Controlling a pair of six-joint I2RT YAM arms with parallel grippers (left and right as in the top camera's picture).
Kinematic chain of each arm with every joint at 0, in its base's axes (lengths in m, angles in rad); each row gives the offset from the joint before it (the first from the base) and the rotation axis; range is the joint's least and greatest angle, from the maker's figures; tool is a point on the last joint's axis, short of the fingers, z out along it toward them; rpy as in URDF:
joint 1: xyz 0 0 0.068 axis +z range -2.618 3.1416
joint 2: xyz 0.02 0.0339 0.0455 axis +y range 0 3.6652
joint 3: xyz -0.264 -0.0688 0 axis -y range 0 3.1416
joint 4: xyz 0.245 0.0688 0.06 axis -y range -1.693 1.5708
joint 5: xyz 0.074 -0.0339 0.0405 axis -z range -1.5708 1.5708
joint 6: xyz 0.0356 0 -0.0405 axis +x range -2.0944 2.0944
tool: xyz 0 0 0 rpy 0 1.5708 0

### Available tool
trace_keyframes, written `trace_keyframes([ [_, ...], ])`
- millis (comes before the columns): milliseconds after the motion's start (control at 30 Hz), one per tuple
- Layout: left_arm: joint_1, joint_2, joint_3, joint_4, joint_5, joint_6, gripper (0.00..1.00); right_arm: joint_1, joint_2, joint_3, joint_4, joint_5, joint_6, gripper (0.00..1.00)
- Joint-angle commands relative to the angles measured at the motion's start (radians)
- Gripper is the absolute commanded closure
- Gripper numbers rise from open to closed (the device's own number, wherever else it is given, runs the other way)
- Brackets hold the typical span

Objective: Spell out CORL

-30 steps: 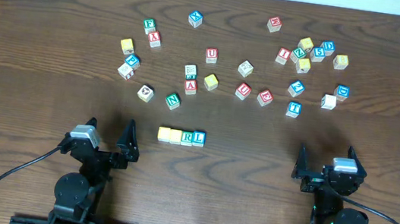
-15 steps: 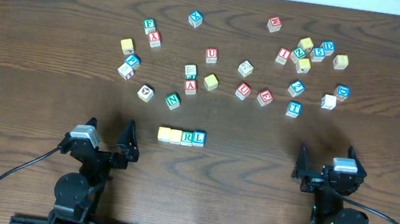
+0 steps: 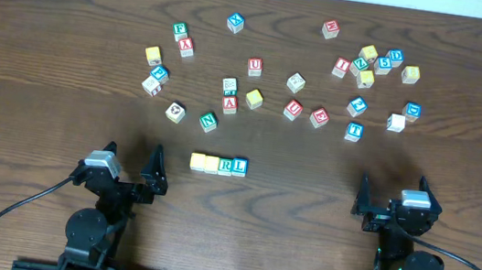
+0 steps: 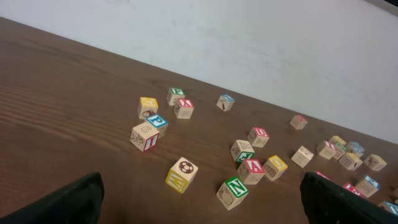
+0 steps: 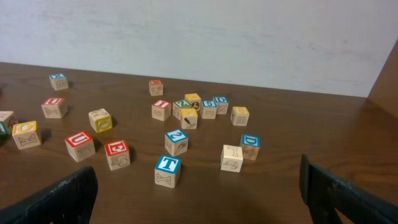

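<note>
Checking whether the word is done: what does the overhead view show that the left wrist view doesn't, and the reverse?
Only overhead: the row of four small wooden cubes, two yellow-faced, then a green R and a blue L, set apart from the scattered ones. Only left wrist: cube side faces, like the yellow side of the ball-picture wooden cube. Both: the green N wooden cube and the dark wooden table.

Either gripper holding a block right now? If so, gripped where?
Nothing held. Left gripper and right gripper are both open and empty; the CORL row lies apart from both.
</note>
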Motion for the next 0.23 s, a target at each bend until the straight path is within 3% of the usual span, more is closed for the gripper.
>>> trace_keyframes([
  [0, 0.005, -0.006, -0.016, -0.041, -0.010, 0.017, 0.01, -0.008, -0.005, -0.002, -0.005, -0.006, -0.002, 0.01],
  [200, 0.005, -0.006, -0.016, -0.041, -0.010, 0.017, 0.01, -0.008, -0.005, -0.002, -0.005, -0.006, -0.002, 0.01],
])
